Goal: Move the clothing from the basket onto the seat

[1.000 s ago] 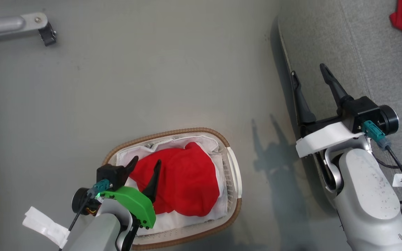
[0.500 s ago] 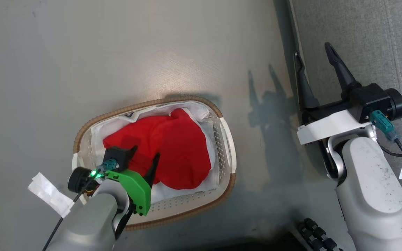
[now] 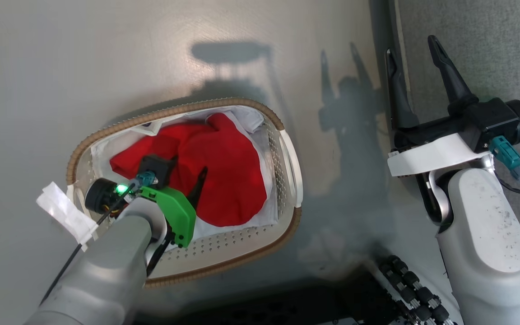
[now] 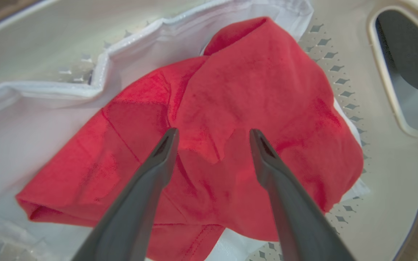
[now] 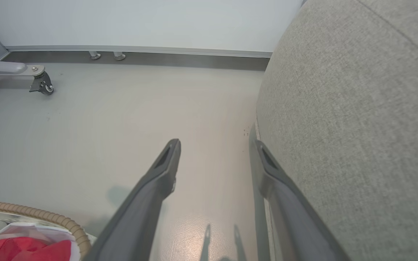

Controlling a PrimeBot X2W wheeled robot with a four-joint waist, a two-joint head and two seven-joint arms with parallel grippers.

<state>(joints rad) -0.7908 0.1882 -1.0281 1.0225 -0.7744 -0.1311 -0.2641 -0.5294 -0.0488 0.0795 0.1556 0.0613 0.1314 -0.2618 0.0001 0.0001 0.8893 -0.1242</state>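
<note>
Grey floor point(image 3: 106, 54) surrounds the basket point(image 3: 233, 243); the clothing point(image 3: 228, 180) lies inside it, beneath the left gripper point(image 4: 213, 132), fingers spread. Right of the basket, the right gripper point(image 3: 411, 45) gapes beside the seat point(image 3: 490, 45); its wrist view adds a caster point(image 5: 42, 84).

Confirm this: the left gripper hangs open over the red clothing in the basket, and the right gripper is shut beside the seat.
One thing is wrong: the right gripper is open, not shut; the right wrist view shows its jaws spread wide beside the seat. The rest holds: the left gripper hangs open over the clothing in the basket.
</note>
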